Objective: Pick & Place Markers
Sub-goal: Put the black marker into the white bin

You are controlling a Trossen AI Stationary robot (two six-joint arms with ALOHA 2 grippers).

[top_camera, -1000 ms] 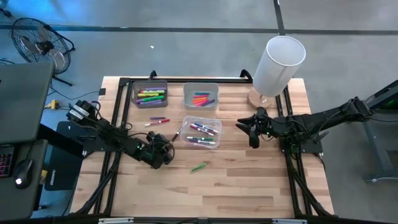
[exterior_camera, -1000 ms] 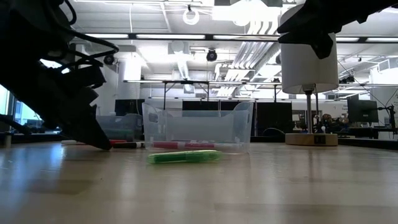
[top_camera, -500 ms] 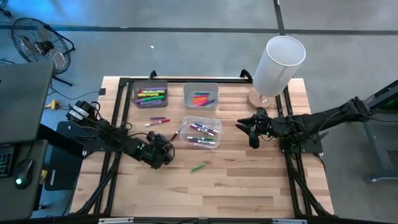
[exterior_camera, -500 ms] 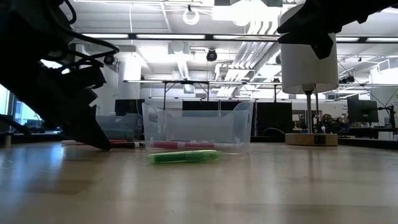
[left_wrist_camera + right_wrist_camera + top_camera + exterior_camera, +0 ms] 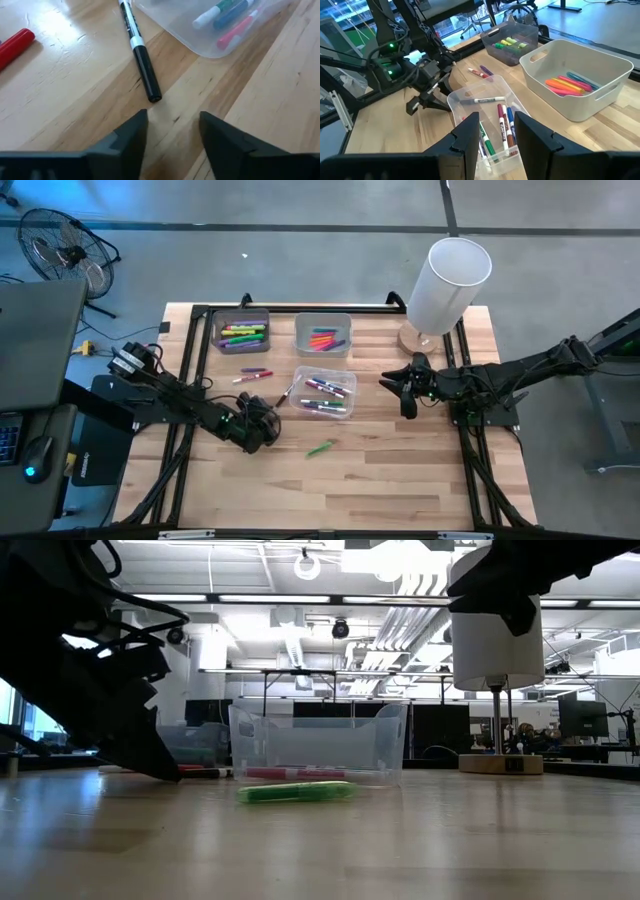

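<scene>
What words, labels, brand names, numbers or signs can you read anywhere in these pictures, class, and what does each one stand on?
None can be read in any view.
The black-and-white marker on the table ahead of the left gripper: barrel print too blurred to read.
Markers in the clear bin, seen from the right wrist: any print too small to read.
The white cylinder: plain, no marking visible.
</scene>
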